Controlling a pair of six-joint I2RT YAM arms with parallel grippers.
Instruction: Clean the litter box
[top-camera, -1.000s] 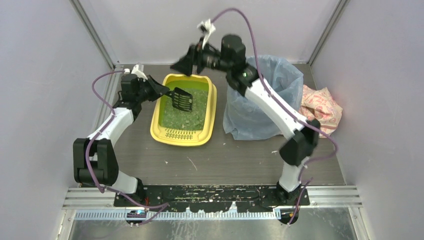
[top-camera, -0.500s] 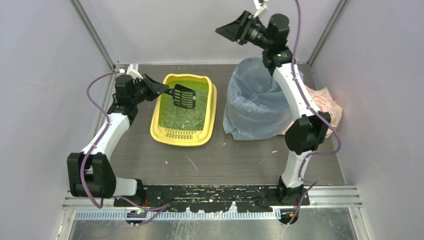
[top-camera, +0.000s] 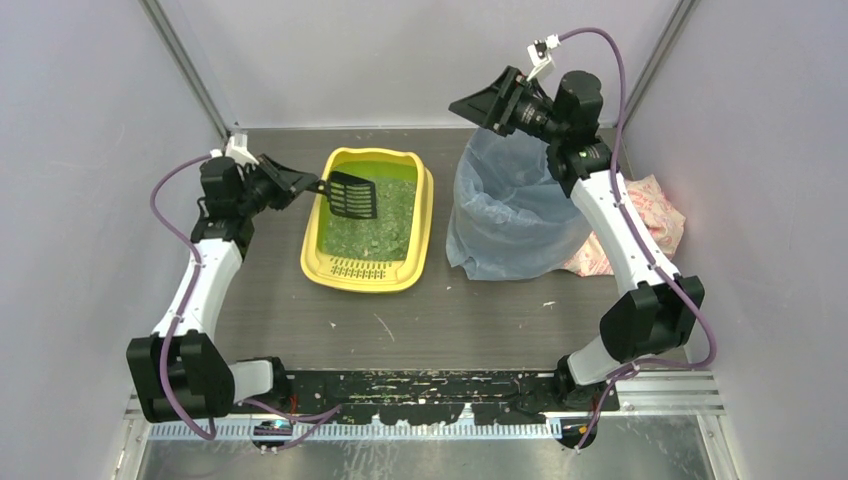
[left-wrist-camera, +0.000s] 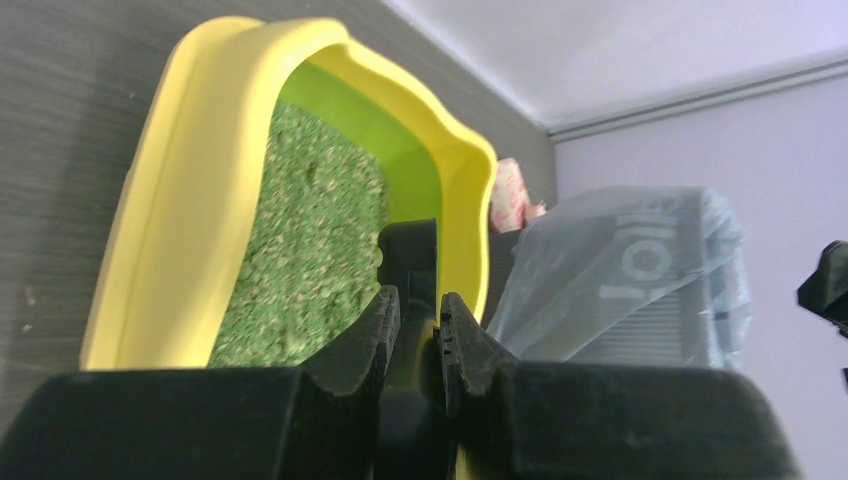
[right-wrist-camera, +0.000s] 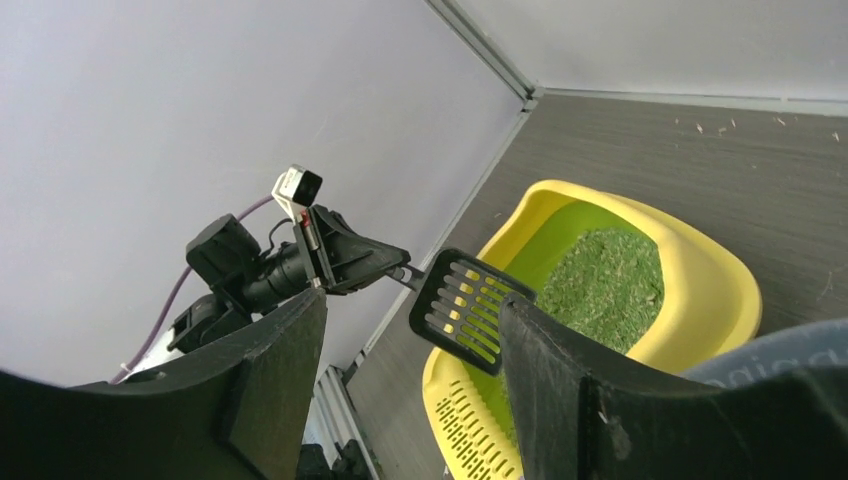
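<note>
The yellow litter box (top-camera: 422, 210) sits mid-table with green litter (top-camera: 375, 222) inside and a slotted grate at its near end. It also shows in the left wrist view (left-wrist-camera: 190, 210) and the right wrist view (right-wrist-camera: 715, 290). My left gripper (top-camera: 300, 183) is shut on the handle of the black slotted scoop (top-camera: 351, 195). It holds the scoop above the box's far left part. The scoop head shows in the right wrist view (right-wrist-camera: 465, 305) and looks empty. My right gripper (top-camera: 485, 103) is open and empty, raised above the far rim of the bin.
A tall bin lined with a blue translucent bag (top-camera: 515, 200) stands right of the litter box. A pink patterned cloth (top-camera: 650, 215) lies at the far right. Small litter bits (top-camera: 385, 327) are scattered on the table in front of the box.
My left gripper pulled back to the left and raised the scoop out of the litter. My right arm swung from over the box's far end up and right, now above the bin.
</note>
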